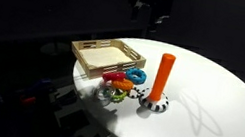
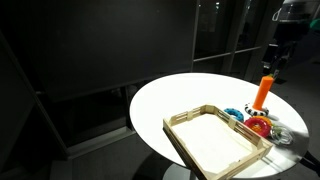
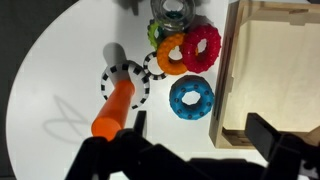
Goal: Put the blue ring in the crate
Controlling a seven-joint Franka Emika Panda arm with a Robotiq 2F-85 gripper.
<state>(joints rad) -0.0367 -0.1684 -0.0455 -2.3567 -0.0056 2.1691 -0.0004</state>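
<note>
The crate (image 3: 275,60) is running off the wrist view's right edge, a clear ring (image 3: 172,10) is getting clipped at the top, and in an exterior view the hand (image 1: 155,22) is melting into darkness.

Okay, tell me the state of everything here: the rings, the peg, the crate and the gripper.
Bright blue plastic ring: flat on the white table, outside the crate, not gripped.
Red ring: tilted, leaning on the orange ring, loose.
Orange ring: flat on the table, loose.
Shallow light-wood crate: empty.
Orange peg on a checkered base: upright, no rings on it.
Gripper: open, holding nothing.
</note>
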